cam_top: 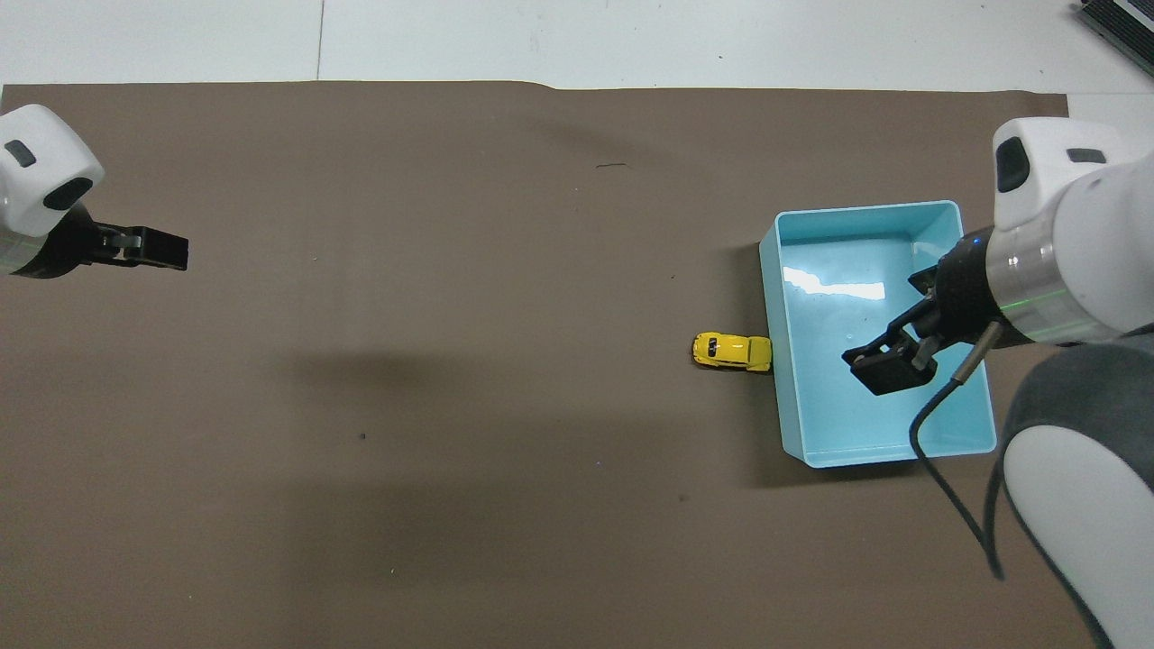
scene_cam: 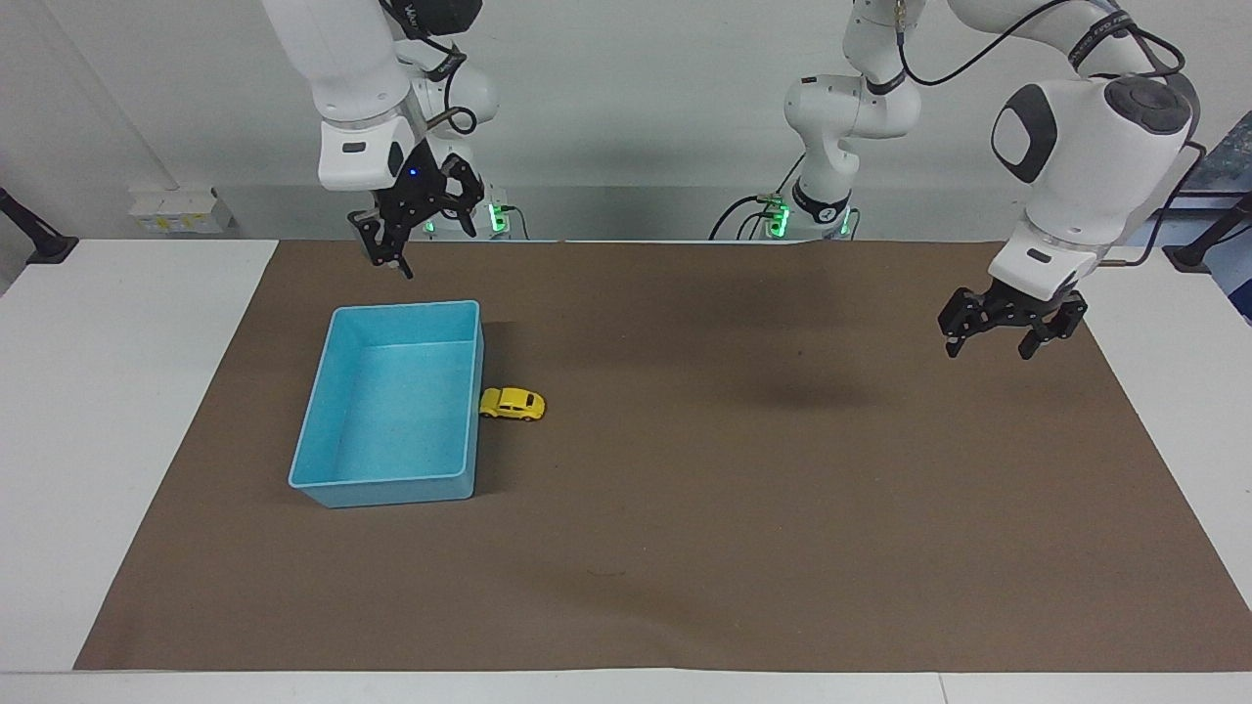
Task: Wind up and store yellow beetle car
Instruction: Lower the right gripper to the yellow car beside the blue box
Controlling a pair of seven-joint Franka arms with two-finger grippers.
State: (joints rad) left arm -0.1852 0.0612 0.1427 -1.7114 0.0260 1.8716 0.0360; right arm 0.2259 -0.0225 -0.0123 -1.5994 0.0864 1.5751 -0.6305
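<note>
The yellow beetle car [scene_cam: 511, 403] stands on its wheels on the brown mat, its nose against the outer side wall of the blue bin [scene_cam: 406, 307]. It also shows in the overhead view [cam_top: 732, 351], touching the bin [cam_top: 861, 207]. My right gripper [scene_cam: 430, 240] is open and empty, raised high over the bin; the overhead view shows it [cam_top: 888, 365] over the bin's inside. My left gripper [scene_cam: 990, 347] is open and empty, raised over the mat at the left arm's end of the table, well away from the car [cam_top: 162, 251].
The brown mat [scene_cam: 743, 528] covers most of the white table [scene_cam: 117, 411]. The bin holds nothing. A cable hangs from the right wrist [cam_top: 938, 451] over the bin's corner nearest the robots.
</note>
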